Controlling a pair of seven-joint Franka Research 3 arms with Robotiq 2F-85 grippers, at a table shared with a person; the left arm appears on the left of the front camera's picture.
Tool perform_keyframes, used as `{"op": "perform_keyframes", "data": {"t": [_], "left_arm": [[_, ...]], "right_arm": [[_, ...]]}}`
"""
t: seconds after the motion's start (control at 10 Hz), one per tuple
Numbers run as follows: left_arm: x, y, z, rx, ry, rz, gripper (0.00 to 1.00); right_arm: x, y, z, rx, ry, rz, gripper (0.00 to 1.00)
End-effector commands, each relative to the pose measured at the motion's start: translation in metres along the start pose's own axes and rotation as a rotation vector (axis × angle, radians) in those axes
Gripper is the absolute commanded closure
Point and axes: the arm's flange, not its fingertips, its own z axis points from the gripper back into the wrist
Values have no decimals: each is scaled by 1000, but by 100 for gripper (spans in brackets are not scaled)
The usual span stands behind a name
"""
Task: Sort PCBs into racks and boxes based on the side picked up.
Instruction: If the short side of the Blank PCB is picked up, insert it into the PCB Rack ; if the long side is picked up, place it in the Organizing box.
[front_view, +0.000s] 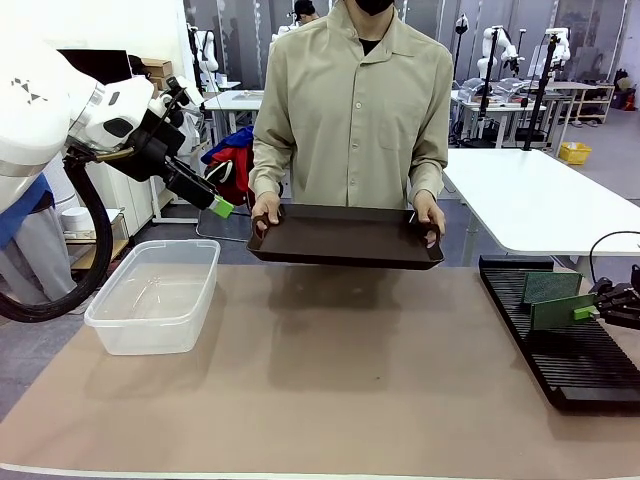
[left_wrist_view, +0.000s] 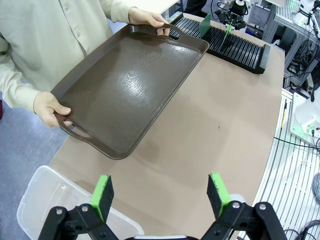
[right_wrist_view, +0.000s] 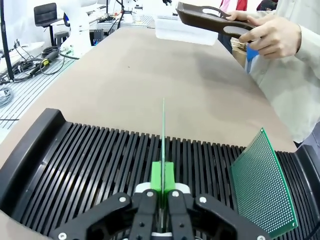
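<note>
My right gripper is shut on a green PCB, held edge-on over the slots of the black rack. In the front view that PCB sits at the rack on the right, with the right gripper at its edge. A second PCB stands upright in the rack, seen too in the front view. My left gripper is open and empty, raised above the clear box at the left.
A person at the far side holds a dark brown handled tray with both hands above the table's far edge; it looks empty in the left wrist view. Brown table surface lies between box and rack.
</note>
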Motion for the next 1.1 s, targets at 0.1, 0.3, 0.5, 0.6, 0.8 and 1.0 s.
{"op": "perform_keyframes", "data": {"t": [0.1, 0.3, 0.5, 0.6, 0.8, 1.0], "left_arm": [[-2, 0, -1, -5, 4, -3, 0], [-2, 0, -1, -5, 4, -3, 0], [-2, 0, -1, -5, 4, -3, 0], [-2, 0, -1, -5, 4, -3, 0], [-2, 0, -1, -5, 4, -3, 0], [-2, 0, -1, -5, 4, -3, 0]], "right_arm": [[-37, 17, -9, 53, 80, 14, 98], [-42, 19, -10, 69, 88, 2, 98], [-43, 20, -8, 63, 93, 1, 98], [-43, 21, -8, 62, 101, 2, 98], [-44, 20, -7, 60, 114, -17, 98], [-47, 20, -7, 52, 114, -47, 98]]}}
